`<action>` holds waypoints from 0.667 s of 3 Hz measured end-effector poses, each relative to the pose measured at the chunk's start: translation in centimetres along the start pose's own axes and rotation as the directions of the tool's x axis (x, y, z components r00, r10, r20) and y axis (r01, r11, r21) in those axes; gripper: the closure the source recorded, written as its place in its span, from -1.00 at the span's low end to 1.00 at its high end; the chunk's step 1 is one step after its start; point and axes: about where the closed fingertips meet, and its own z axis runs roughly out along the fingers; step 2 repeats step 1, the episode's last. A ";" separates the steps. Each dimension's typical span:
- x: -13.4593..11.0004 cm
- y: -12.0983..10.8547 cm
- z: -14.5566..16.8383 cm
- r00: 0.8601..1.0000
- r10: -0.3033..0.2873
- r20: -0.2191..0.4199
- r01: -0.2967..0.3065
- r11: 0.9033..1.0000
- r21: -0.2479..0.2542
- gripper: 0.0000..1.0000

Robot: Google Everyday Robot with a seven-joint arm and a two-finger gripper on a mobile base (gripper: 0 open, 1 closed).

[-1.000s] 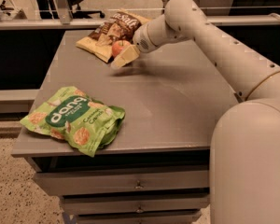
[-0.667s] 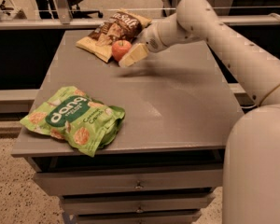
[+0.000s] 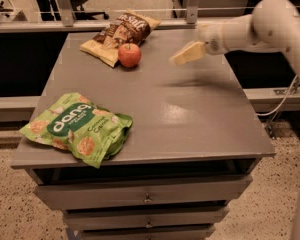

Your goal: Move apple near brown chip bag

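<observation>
- Flat grey metal counter [image 3: 190, 119] w/ grey drawers [image 3: 147, 196] stacked under its near edge. All drawers are closed, so contents are hidden.
- Crinkled dark brown chip bag [image 3: 121, 34] w/ tan-yellow edges and white lettering lies flat at far left of the counter, slanting from far right to near left. Can't tell whether it's sealed or what's inside.
- Bright green snack bag [image 3: 77, 129] marked "dang" lies at near left. Its left and near corners hang over the counter edges.
- Small round red-orange apple [image 3: 129, 55] w/ short stem sits upright on the counter, at the near right edge of the brown chip bag. It's touching the bag or just beside it.
- White robot arm [image 3: 250, 26] comes in from the far right, elbow high at the upper right, forearm reaching left and slightly down over the far right part of the counter.
- Pale yellowish tool [image 3: 187, 53] at the arm's tip is above the counter surface, pointing left and down. It has nothing in it; can't tell if it's spread or pressed together.
- Apple is left of the tool at approx the same depth, clearly apart from it, w/ bare counter between.
</observation>
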 end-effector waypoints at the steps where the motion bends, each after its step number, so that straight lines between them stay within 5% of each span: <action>1: 0.8 -0.9 -1.8 1.000 0.013 0.002 -0.013 1.000 0.026 -1.00; 2: 0.8 -0.9 -1.8 1.000 0.013 0.002 -0.013 1.000 0.026 -1.00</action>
